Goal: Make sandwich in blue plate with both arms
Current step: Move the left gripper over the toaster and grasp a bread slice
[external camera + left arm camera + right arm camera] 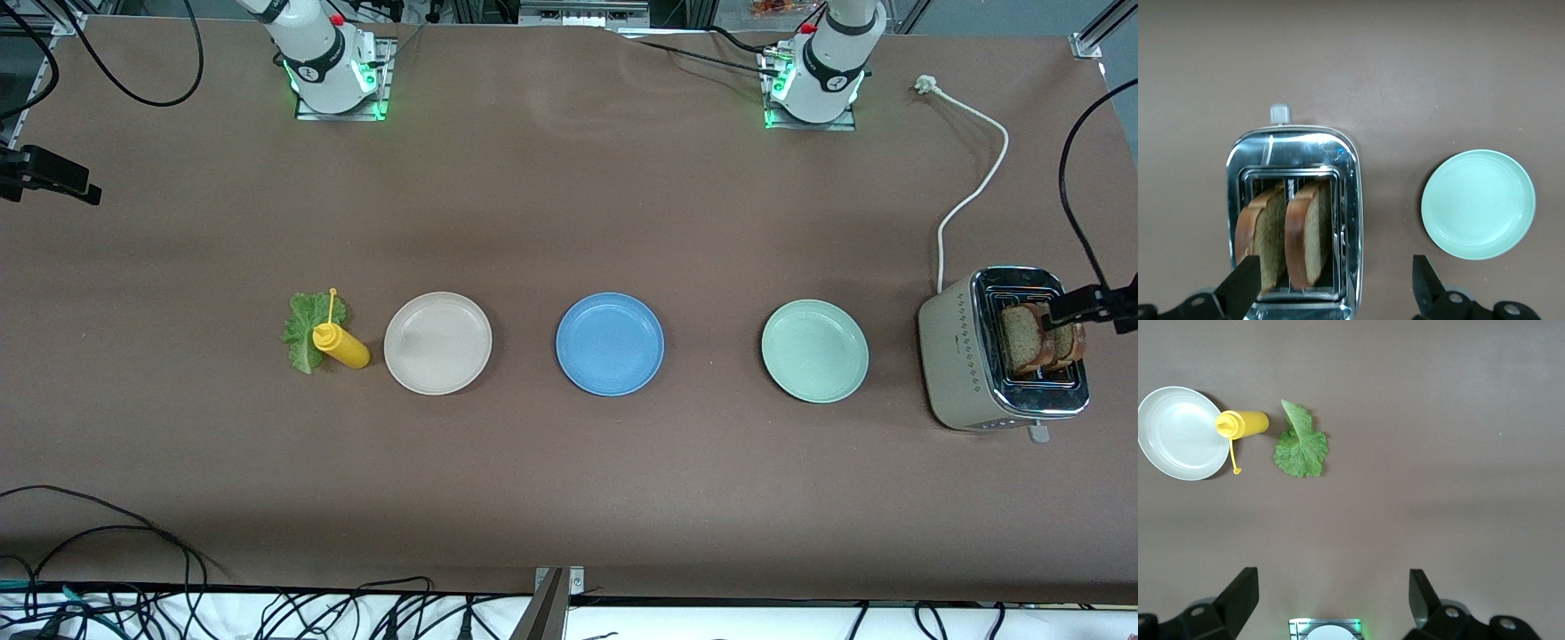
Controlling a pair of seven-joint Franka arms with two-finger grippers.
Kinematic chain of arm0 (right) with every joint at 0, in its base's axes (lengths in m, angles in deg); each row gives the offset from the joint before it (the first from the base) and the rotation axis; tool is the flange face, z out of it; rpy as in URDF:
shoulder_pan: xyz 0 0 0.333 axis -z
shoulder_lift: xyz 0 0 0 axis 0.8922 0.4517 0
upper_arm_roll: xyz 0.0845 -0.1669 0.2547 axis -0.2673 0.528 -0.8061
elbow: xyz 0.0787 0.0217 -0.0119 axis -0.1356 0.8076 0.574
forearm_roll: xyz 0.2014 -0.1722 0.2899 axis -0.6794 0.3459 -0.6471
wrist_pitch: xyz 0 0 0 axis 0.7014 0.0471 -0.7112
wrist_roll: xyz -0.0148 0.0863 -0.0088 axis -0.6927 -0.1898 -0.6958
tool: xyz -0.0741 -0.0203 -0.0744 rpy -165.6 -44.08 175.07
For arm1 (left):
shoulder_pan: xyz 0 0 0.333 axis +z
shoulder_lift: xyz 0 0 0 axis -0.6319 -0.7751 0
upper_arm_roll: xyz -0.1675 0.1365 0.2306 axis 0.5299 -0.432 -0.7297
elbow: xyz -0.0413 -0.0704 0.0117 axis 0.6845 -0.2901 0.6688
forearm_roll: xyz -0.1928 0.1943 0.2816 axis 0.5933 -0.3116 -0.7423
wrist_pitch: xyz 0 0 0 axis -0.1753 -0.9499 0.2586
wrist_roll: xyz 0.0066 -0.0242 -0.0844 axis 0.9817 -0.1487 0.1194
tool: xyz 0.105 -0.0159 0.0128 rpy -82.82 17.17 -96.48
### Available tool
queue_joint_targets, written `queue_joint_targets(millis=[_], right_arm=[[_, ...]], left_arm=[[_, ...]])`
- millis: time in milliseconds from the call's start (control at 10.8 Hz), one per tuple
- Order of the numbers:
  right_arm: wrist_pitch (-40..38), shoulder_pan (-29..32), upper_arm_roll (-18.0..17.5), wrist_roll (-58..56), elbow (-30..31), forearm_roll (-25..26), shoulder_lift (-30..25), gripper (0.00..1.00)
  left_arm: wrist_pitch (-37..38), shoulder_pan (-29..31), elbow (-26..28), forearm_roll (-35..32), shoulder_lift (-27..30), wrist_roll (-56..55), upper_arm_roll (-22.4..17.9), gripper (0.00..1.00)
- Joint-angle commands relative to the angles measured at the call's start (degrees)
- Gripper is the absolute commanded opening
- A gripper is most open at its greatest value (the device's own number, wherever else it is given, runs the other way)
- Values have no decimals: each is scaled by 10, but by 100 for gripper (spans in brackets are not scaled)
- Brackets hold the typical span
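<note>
Toaster point(969, 356) under wide-open, empty left tool point(1335, 283); right tool point(1331, 597) likewise.

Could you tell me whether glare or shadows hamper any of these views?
Front view: even light, a faint sheen on the table, soft shadows beside the blue plate. Left wrist view: bright glare on the toaster chrome, bread slices still clear. Right wrist view: the lettuce leaf is sharp; the mustard bottle casts little shadow.
</note>
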Motion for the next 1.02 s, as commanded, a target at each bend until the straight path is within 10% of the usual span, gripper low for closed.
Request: queue_joint_targets(millis=[0, 463, 833, 926], right_arm=[[-11, 2, 0, -8, -8, 3, -4, 100], [-12, 2, 0, -9, -8, 3, -4, 100], [-21, 2, 3, -21, -8, 5, -4, 100], [-25, 2, 3, -26, -8, 5, -4, 100]], left_arm=[[-43, 10, 2, -10, -34, 41, 6, 100], [-98, 32, 79, -11, -34, 54, 6, 80], [-98, 44, 90, -12, -42, 55, 6, 51], [-96, 44, 92, -11, -42, 56, 6, 31]])
